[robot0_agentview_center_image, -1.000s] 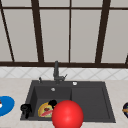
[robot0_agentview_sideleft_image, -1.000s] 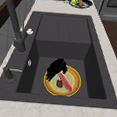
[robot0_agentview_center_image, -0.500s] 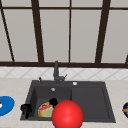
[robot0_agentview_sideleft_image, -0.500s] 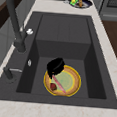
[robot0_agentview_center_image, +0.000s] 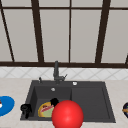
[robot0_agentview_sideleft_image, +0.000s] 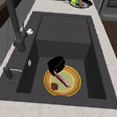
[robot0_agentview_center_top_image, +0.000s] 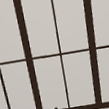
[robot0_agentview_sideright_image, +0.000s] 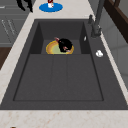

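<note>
Front view: the left hand point(robot0_agentview_center_image: 26, 109) hangs at the lower left of the frame, over the front left corner of the sink point(robot0_agentview_center_image: 90, 100). Its fingers point downward, loosely curled, and it holds nothing. In the right side view the same hand point(robot0_agentview_sideright_image: 24, 4) appears at the upper left, above the desk point(robot0_agentview_sideright_image: 17, 42) edge and near a blue plate point(robot0_agentview_sideright_image: 50, 7).

The right hand point(robot0_agentview_center_image: 54, 101) is low in the left basin, at the back rim of a yellow plate point(robot0_agentview_center_image: 43, 111). In the left side view this hand point(robot0_agentview_sideleft_image: 56, 64) sits at the centre of the frame, on the upper left rim of the plate point(robot0_agentview_sideleft_image: 73, 83). Its fingers are bent around the upper end of a reddish stick point(robot0_agentview_sideleft_image: 62, 80), which slants down to the right across the plate. A small red item point(robot0_agentview_sideleft_image: 54, 86) lies on the plate's lower left part, apart from the hand. In the right side view the hand point(robot0_agentview_sideright_image: 65, 45) covers the right part of the plate point(robot0_agentview_sideright_image: 51, 48).

A large red ball point(robot0_agentview_center_image: 67, 115) occupies the bottom centre of the front view, in front of the sink. The tap point(robot0_agentview_center_image: 56, 72) stands behind the basin, centre frame. A blue plate point(robot0_agentview_center_image: 5, 106) lies on the desk at the left edge; a dark dish point(robot0_agentview_center_image: 125, 109) shows at the right edge.
</note>
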`<state>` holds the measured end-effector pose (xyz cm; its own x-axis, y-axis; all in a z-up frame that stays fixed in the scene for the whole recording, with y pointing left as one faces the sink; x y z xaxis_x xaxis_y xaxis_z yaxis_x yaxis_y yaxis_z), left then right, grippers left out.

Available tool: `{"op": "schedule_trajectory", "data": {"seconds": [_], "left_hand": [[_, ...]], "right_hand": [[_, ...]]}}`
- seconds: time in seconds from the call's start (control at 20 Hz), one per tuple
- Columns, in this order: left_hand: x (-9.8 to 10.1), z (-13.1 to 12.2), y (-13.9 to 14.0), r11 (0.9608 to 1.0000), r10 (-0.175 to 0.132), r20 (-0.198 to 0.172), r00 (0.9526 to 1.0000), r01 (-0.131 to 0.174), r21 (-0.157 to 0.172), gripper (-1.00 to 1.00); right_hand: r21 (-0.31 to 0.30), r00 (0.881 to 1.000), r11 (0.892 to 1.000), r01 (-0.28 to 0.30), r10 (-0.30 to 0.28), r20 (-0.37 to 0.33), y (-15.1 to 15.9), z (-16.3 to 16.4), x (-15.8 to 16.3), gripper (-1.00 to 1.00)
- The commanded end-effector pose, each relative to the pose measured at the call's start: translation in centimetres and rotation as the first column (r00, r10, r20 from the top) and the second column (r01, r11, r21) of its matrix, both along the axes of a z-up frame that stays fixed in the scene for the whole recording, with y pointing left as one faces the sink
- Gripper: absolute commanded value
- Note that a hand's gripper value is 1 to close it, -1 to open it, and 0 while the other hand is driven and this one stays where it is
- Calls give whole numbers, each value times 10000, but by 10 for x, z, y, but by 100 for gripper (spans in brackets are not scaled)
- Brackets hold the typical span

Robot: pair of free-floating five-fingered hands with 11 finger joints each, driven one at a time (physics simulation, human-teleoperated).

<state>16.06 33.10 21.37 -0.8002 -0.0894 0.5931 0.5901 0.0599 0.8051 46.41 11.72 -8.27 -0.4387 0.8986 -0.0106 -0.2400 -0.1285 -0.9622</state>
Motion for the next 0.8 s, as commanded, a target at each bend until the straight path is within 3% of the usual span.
{"op": "schedule_trajectory", "data": {"seconds": [0.0, 0.45, 0.75], "left_hand": [[0, 0, 0, 10000, 0, 0, 10000, 0, 0, 0], [0, 0, 0, 10000, 0, 0, 10000, 0, 0, 0], [0, 0, 0, 10000, 0, 0, 10000, 0, 0, 0]], "right_hand": [[1, 9999, 9999, 132, -132, 1, -5, 14, 1, 100], [-366, 9998, 9991, 200, -203, -75, -17, 58, 7, 100], [-232, 10000, 9997, 33, -35, -74, -38, 88, 6, 100]]}}
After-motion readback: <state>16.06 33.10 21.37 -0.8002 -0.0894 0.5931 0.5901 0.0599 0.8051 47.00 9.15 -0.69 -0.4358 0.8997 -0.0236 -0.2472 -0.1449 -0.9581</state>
